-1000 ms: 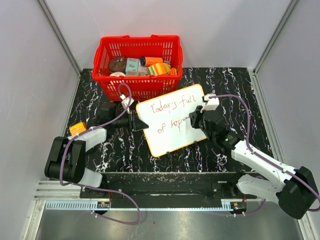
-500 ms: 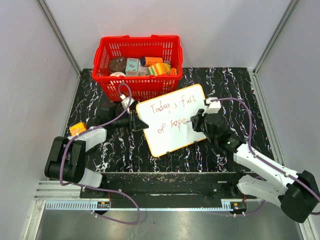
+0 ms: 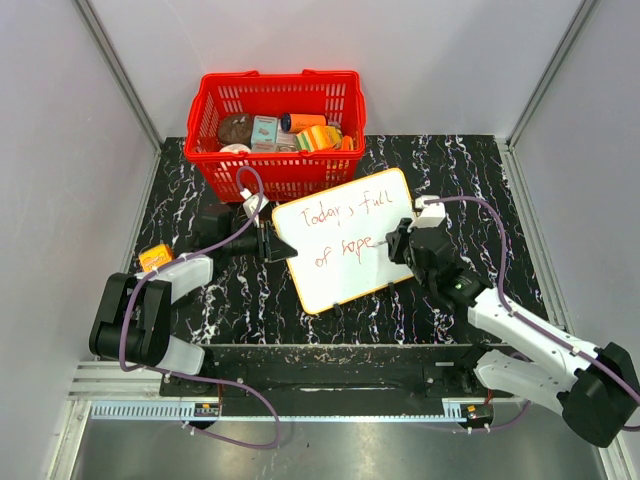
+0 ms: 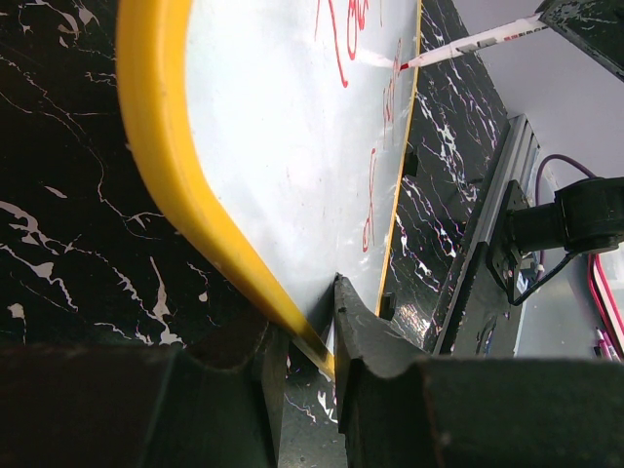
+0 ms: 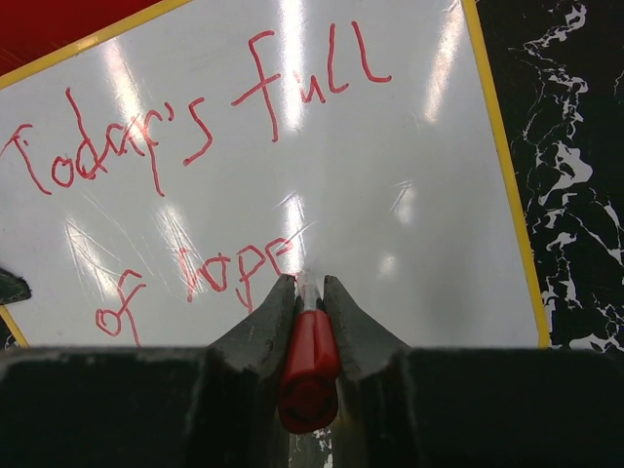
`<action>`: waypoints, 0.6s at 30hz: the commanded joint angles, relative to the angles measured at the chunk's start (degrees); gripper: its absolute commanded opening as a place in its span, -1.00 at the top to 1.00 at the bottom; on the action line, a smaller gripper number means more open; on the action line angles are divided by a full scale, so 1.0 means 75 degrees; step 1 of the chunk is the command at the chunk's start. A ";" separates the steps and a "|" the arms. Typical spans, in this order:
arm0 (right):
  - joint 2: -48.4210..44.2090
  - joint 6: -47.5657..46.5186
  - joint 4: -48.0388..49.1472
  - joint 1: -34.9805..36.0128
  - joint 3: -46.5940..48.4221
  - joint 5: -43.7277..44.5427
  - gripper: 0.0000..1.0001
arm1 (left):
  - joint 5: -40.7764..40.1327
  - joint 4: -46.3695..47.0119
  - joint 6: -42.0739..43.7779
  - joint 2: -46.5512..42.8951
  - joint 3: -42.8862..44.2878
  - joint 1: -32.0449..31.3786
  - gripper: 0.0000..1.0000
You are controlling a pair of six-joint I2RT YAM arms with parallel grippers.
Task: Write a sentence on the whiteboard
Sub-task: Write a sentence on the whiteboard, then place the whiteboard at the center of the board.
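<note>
Your right gripper [image 5: 307,285], clamped on the red marker [image 5: 310,363], just finished "hope". The left gripper [image 4: 304,327] pinches the whiteboard [image 4: 292,146] rim. The sentence [image 5: 195,127] looks basically done.

One whiteboard [image 3: 350,278]. One sentence [image 3: 345,230], written in two lines of two words each, four words in total. One marker [image 5: 310,363], red. One basket [image 3: 275,178], red; its contents overlap and cannot be counted exactly. Two grippers: left gripper [image 3: 270,240] and right gripper [image 3: 392,243]. One orange box [image 3: 155,257].
</note>
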 commanded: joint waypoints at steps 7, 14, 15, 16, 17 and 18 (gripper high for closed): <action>-0.0804 -0.0091 -0.0041 -0.0044 0.0160 0.0365 1.00 | -0.0670 -0.0251 0.0962 0.0198 -0.0029 -0.0209 1.00; -0.1812 -0.0161 -0.0040 -0.0044 -0.0016 0.0270 1.00 | -0.0670 -0.0251 0.0973 0.0221 -0.0006 -0.0209 1.00; -0.1848 -0.0162 -0.0110 -0.0044 -0.0016 0.0258 1.00 | -0.0682 -0.0274 0.0973 0.0209 -0.0017 -0.0209 0.98; -0.1860 -0.0138 -0.0145 -0.0044 -0.0040 0.0258 1.00 | -0.0693 -0.0274 0.0973 0.0198 -0.0018 -0.0209 0.97; -0.1883 -0.0126 -0.0157 -0.0044 -0.0040 0.0247 1.00 | -0.0682 -0.0274 0.0973 0.0197 -0.0018 -0.0209 0.96; -0.1883 -0.0115 -0.0204 -0.0044 -0.0051 0.0235 1.00 | -0.0693 -0.0274 0.0985 0.0186 -0.0029 -0.0209 0.95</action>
